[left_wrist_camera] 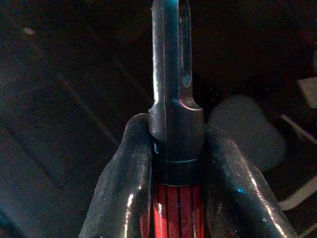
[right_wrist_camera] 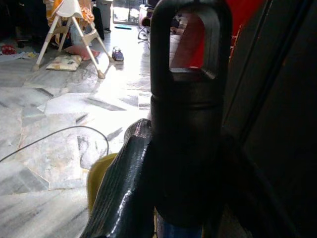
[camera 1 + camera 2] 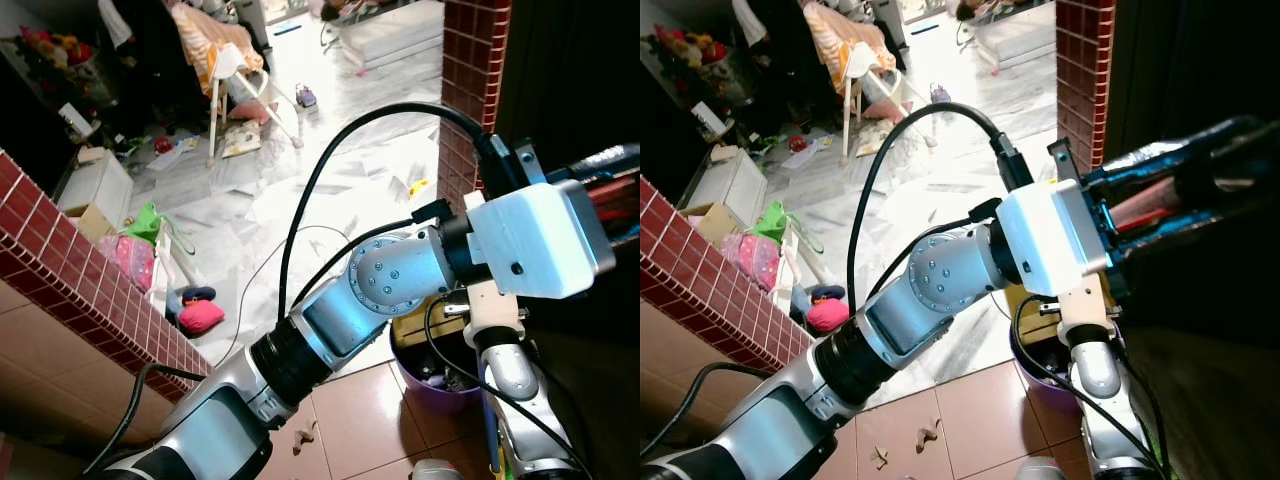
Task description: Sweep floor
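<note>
My left arm reaches across to the right, and its gripper is shut on a red handle just below its black end cap, which has a hanging slot. Below it, my right gripper is shut on a second handle with a blue shaft and a black looped cap. The lower ends of both handles are hidden. Small bits of debris lie on the brown tiles in front of me.
A purple bucket and a yellow object stand by my right arm. Red-tiled walls and a red-tiled pillar frame a marble floor with a loose cable, a pink toy, boxes and a white chair.
</note>
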